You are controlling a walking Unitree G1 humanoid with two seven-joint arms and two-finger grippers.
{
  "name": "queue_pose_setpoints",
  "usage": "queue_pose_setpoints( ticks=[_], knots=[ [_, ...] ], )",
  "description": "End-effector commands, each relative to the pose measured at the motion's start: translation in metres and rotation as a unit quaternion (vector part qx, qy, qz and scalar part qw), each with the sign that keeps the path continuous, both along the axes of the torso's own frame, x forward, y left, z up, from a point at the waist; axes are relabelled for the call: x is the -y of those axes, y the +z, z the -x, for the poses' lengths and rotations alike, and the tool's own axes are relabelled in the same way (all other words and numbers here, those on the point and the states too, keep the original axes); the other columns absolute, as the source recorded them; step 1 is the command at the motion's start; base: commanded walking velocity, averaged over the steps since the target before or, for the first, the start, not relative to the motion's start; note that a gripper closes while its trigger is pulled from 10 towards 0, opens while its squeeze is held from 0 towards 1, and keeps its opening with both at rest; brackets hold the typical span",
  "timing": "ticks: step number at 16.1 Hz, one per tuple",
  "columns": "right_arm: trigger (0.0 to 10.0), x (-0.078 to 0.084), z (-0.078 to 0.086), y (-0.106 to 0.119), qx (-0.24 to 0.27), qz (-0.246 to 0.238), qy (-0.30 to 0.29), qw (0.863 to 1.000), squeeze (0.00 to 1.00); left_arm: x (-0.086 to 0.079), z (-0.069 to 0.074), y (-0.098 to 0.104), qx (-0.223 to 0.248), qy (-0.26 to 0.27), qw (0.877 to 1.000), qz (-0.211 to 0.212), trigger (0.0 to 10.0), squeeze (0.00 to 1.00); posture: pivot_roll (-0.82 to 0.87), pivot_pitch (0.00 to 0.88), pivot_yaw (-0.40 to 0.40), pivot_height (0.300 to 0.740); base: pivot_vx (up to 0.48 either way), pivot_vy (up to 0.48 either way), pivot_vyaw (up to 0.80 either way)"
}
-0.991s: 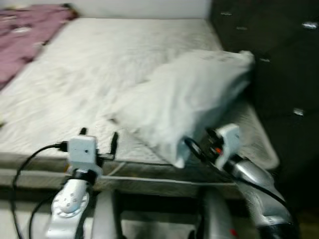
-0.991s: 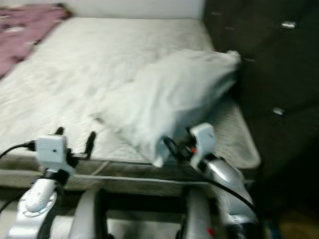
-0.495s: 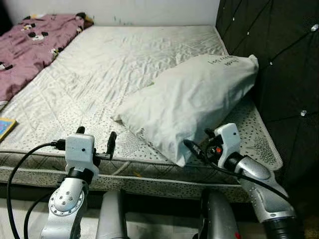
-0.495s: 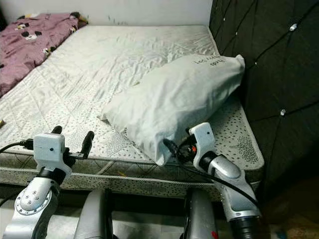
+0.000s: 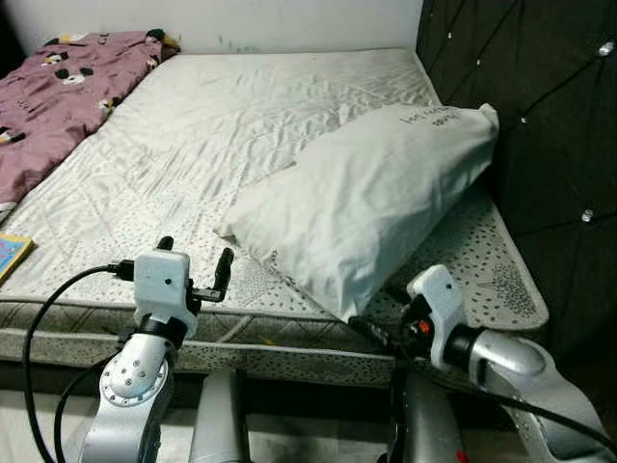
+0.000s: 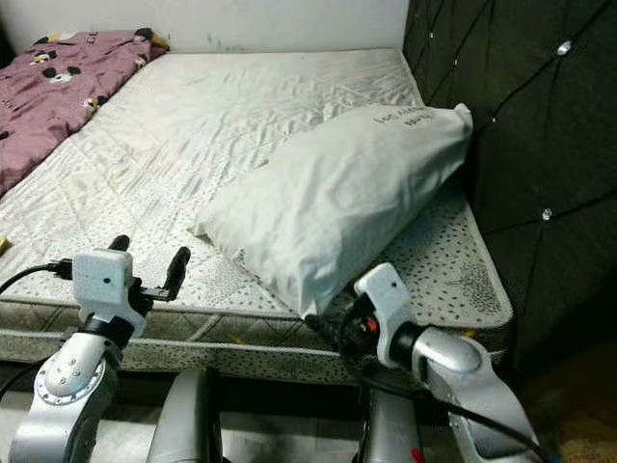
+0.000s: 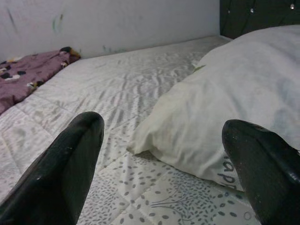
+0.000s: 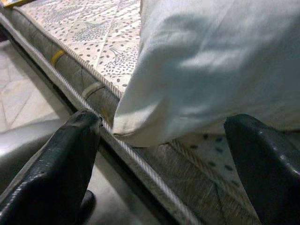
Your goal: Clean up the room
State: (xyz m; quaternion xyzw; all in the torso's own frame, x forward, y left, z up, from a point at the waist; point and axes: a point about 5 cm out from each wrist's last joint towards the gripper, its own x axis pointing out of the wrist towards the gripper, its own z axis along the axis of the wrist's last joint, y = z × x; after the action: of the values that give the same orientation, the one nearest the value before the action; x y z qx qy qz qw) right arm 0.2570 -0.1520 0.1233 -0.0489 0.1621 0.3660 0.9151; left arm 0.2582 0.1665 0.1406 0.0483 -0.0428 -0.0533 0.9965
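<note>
A big white pillow [image 5: 376,203] lies askew on the bare quilted mattress [image 5: 193,135], its far end against the headboard and its near corner [image 8: 126,129] hanging over the front edge. My right gripper [image 8: 159,164] is open, low at the mattress side, with one finger on each side of that corner and not touching it. My left gripper [image 5: 196,253] is open too and holds nothing. It hovers over the front edge of the mattress, left of the pillow [image 7: 234,117].
A black tufted headboard [image 5: 540,116] walls off the right side. A purple blanket [image 5: 48,106] is bunched at the far left of the bed. A small colourful book [image 5: 12,256] lies near the left front edge. Pale tiled floor [image 8: 18,98] runs below the bed.
The blur of a second ago has cleared. My right arm has drawn back to the mattress's front edge under the pillow corner. The left gripper has risen slightly.
</note>
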Motion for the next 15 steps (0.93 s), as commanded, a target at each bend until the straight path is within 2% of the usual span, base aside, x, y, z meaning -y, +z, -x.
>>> queue_pose_setpoints(
  ticks=[1,4,6,9,11,15],
  knots=[
    [10.0,-0.009,0.001,0.004,0.005,-0.005,0.007,1.0,0.0,0.001,-0.002,-0.001,-0.002,-0.004,1.0,-0.001,10.0,0.0,0.01,0.029,0.088,0.498,0.0,0.0,0.0],
    [10.0,-0.029,-0.008,0.006,0.006,-0.019,-0.015,1.0,0.0,-0.001,-0.001,-0.001,-0.004,-0.006,1.0,-0.007,10.0,0.0,0.03,0.021,0.076,0.498,0.0,0.0,0.0],
    [10.0,-0.043,-0.014,0.005,0.001,-0.027,-0.025,0.999,0.0,-0.017,0.007,-0.006,-0.019,0.02,0.999,-0.027,10.0,0.0,0.05,0.02,0.064,0.498,0.0,0.0,0.0],
    [10.0,-0.053,-0.023,0.005,0.009,-0.021,-0.035,0.999,0.0,-0.032,0.021,-0.016,-0.047,0.067,0.996,-0.033,10.0,0.0,0.09,0.023,0.05,0.498,0.0,0.0,0.0],
    [10.0,-0.058,-0.032,0.003,0.009,-0.015,-0.057,0.998,0.0,-0.037,0.03,-0.023,-0.064,0.087,0.994,-0.032,10.0,0.0,0.1,0.025,0.036,0.498,0.0,0.0,0.0],
    [10.0,-0.062,-0.047,-0.01,0.007,0.032,-0.119,0.992,0.0,-0.037,0.03,-0.022,-0.064,0.095,0.993,-0.034,10.0,0.0,0.13,0.03,0.022,0.498,0.0,0.0,0.0]
  ],
)
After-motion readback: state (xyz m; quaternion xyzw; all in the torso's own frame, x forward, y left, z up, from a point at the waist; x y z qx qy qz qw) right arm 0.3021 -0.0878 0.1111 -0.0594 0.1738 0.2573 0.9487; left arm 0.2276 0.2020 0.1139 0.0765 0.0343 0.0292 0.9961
